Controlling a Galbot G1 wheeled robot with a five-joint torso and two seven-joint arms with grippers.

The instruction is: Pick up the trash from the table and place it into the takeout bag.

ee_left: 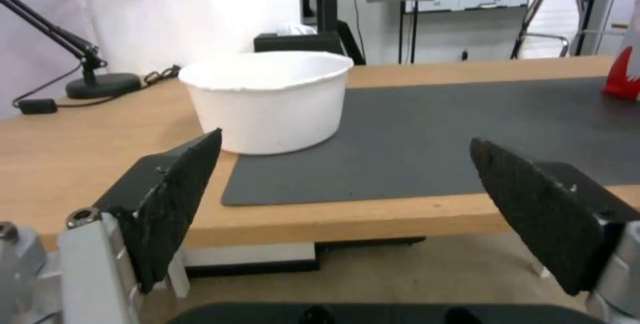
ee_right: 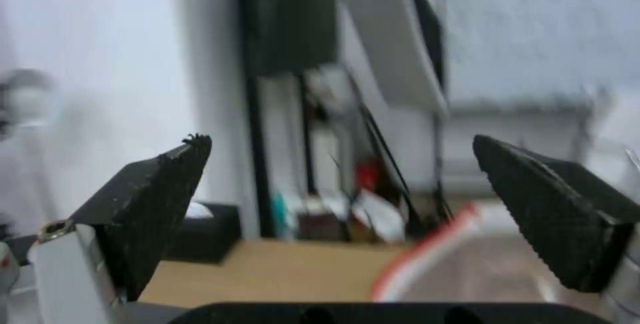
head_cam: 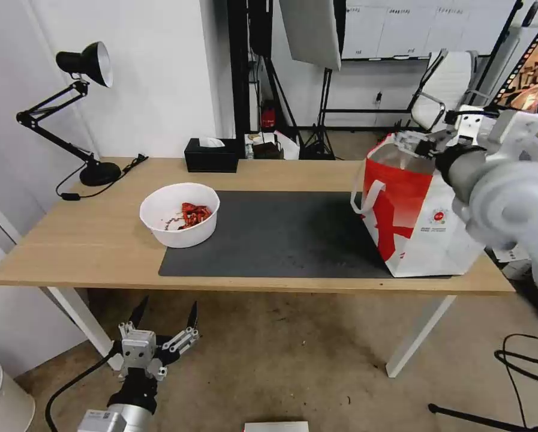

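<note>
Right wrist view blurs the takeout bag [ee_right: 427, 259] between spread pincer [ee_right: 340, 179] fingers.

My right wrist view is smeared by blur: the takeout bag [ee_right: 427, 249] is a red-edged streak. From my head, my right arm covers the bag's far corner [head_cam: 454, 180], and its inside is partly hidden. The tabletop [ee_left: 67, 148] lies within the picture's edges.
</note>
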